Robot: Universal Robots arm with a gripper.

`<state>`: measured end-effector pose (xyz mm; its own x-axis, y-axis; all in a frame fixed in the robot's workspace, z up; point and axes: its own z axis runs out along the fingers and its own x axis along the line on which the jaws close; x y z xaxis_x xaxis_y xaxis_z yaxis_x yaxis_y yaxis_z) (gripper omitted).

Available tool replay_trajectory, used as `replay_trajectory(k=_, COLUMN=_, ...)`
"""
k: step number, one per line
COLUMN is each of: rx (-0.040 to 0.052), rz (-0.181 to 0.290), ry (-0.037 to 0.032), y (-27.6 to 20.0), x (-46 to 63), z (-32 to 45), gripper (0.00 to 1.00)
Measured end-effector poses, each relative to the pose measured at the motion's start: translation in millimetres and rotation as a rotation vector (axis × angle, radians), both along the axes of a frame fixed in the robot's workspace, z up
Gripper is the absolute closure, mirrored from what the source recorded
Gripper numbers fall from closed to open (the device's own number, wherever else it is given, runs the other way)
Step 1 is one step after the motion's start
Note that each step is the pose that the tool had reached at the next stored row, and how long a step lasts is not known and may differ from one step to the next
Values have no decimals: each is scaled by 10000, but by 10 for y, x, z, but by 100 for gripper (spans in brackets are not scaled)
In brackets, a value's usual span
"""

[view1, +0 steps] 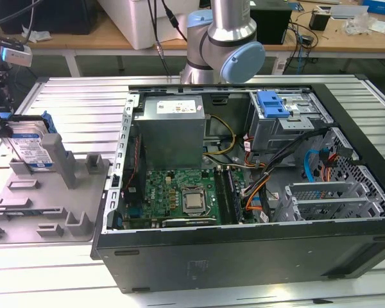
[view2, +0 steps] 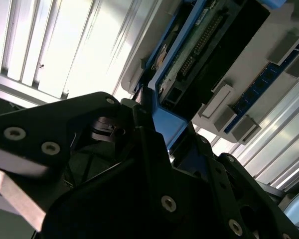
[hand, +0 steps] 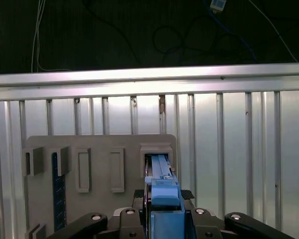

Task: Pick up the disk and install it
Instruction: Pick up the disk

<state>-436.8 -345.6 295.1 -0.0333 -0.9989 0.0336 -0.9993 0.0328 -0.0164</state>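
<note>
Black gripper jaws straddle the blue-railed silver hard disk, which stands upright in the grey plastic holder, top edge presented for grasping.

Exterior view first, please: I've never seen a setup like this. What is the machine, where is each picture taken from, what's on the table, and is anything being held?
The machine is a robot arm with a gripper at its end. The exterior view comes from a camera off the arm. Both wrist views come from cameras riding on the arm, looking past the gripper. On the slatted metal table sit an open computer case and, to the exterior view's left, a grey holder tray. The disk, with its blue rail frame, stands on edge in that tray. The gripper is right at the disk's top edge. Whether it grips the disk I cannot tell.
</note>
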Motion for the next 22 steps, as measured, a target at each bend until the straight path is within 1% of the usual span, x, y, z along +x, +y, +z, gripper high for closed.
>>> replay_trajectory(k=13, rx=-1, rz=0, ry=0, y=0, x=0, z=-1, gripper=63)
replay_trajectory(k=14, rx=1, rz=0, ry=-2, y=0, x=0, z=-2, gripper=62)
replay_trajectory(k=15, rx=0, rz=0, ry=-1, y=0, x=0, z=-2, gripper=56)
replay_trajectory(k=17, rx=0, rz=0, ry=-1, y=0, x=0, z=-2, gripper=56)
replay_trajectory(k=18, rx=0, rz=0, ry=-1, y=0, x=0, z=-2, gripper=49)
replay_trajectory(k=22, rx=0, rz=0, ry=0, y=0, x=0, z=-2, gripper=49)
